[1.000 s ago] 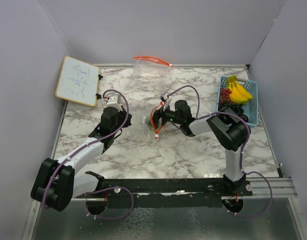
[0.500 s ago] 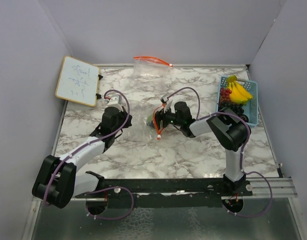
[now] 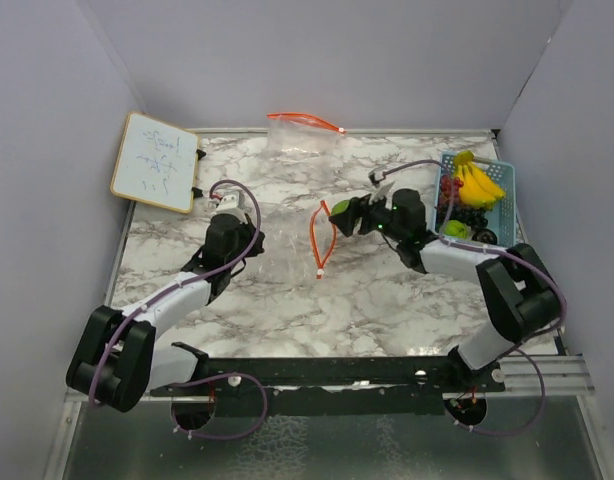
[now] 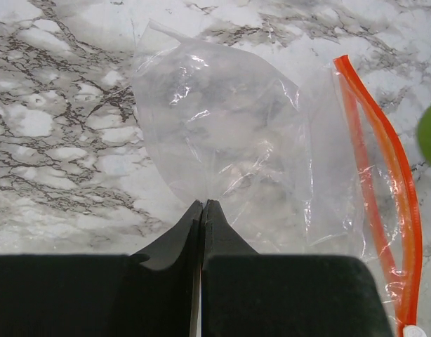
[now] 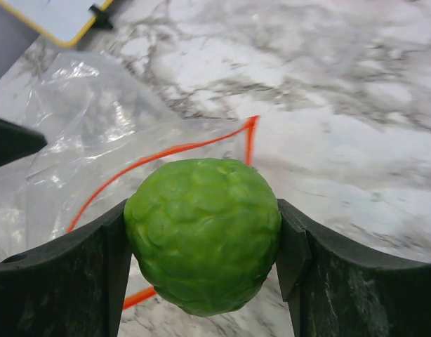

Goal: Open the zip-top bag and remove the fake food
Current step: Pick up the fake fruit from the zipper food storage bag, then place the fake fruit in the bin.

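A clear zip-top bag (image 3: pixel 282 250) with an orange zipper strip (image 3: pixel 321 240) lies open on the marble table; it also shows in the left wrist view (image 4: pixel 236 140) and the right wrist view (image 5: pixel 82 140). My left gripper (image 3: pixel 249 232) (image 4: pixel 203 205) is shut on the bag's closed end. My right gripper (image 3: pixel 343 216) (image 5: pixel 201 239) is shut on a round lime-green fruit (image 5: pixel 201 235) (image 3: pixel 340 211), held above the table just right of the bag's mouth. A yellow banana bunch (image 3: pixel 477 182), a dark red grape cluster (image 3: pixel 451 190) and another green piece (image 3: pixel 453 229) lie in a light-blue basket (image 3: pixel 505 200).
A second zip-top bag (image 3: pixel 302 135) lies at the table's back edge. A small whiteboard (image 3: pixel 155 162) leans at the back left. Grey walls enclose the table on three sides.
My right gripper has pulled back to the right, out of the bag's mouth, with the lime-green fruit in it. The left gripper has stayed on the bag.
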`<state>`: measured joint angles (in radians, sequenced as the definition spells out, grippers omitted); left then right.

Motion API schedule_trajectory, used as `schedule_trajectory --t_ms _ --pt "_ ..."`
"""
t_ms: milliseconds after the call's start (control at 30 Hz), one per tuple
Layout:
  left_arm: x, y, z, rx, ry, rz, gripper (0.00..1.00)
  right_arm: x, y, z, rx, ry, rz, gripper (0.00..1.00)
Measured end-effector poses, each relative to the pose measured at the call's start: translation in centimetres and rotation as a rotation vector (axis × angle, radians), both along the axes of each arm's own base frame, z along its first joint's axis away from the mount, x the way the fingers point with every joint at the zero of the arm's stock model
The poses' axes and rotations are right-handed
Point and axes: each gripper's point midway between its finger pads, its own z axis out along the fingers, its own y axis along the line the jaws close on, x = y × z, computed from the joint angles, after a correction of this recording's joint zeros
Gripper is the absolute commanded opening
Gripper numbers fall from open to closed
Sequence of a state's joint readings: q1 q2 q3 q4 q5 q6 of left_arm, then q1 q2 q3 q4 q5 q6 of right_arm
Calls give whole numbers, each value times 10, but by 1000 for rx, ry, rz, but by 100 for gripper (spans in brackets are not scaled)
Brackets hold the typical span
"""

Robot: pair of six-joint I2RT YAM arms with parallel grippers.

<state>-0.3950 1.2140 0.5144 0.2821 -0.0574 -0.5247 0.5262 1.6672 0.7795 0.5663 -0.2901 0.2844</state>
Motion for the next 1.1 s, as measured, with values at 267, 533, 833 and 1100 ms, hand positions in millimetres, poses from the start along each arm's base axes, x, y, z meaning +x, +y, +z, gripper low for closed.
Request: schedule_trajectory --t_ms 267,533,833,1100 --pt "2 -2 -12 2 26 3 0 36 -148 52 71 -44 -389 61" --pt "4 -3 -13 -6 27 1 0 34 -272 59 110 -30 -815 61" --pt "5 -8 -18 -16 36 -13 0 3 -346 31 77 31 -1123 58" --pt "5 -11 -22 -23 48 -29 0 -22 -374 29 78 6 -1277 58"
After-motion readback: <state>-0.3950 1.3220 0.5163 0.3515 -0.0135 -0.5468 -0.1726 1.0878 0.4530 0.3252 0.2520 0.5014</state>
